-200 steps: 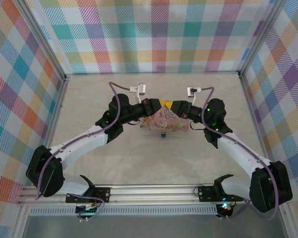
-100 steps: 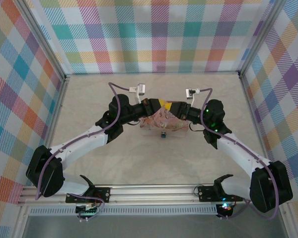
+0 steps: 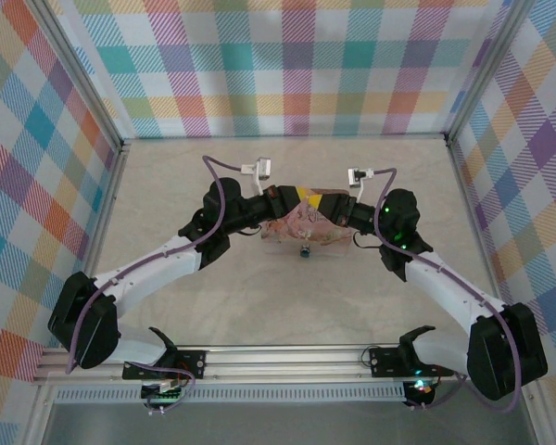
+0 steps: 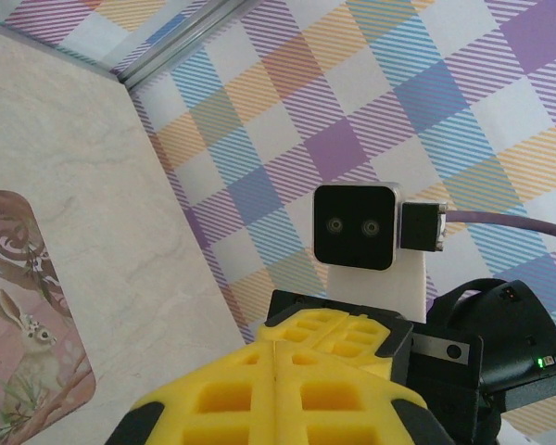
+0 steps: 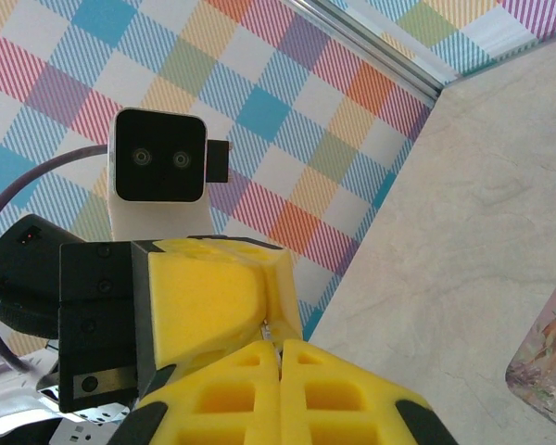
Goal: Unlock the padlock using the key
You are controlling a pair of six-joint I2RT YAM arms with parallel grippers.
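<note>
The padlock (image 3: 305, 251), tiny and dark with a bluish spot, lies on the table at the near edge of the pink floral tin (image 3: 296, 225). Above the tin my two grippers meet tip to tip. The left gripper (image 3: 297, 195) is shut, its yellow fingers (image 4: 222, 399) pressed together. Facing it, the right gripper (image 3: 315, 197) is shut too. In the right wrist view a small grey sliver, the key (image 5: 267, 329), sits where my right gripper (image 5: 280, 347) touches the left gripper's fingers (image 5: 204, 297). Both pairs of tips close on it.
Plaid walls enclose the pale table (image 3: 213, 297) on three sides. The tin's corner appears in the left wrist view (image 4: 18, 306) and the right wrist view (image 5: 549, 363). The right wrist's camera block (image 4: 354, 227) faces the left gripper closely. Purple cables (image 3: 213, 167) arc over both wrists.
The right gripper's jaws have closed, and its tips still meet the left gripper's. The left arm, padlock and tin have stayed put.
</note>
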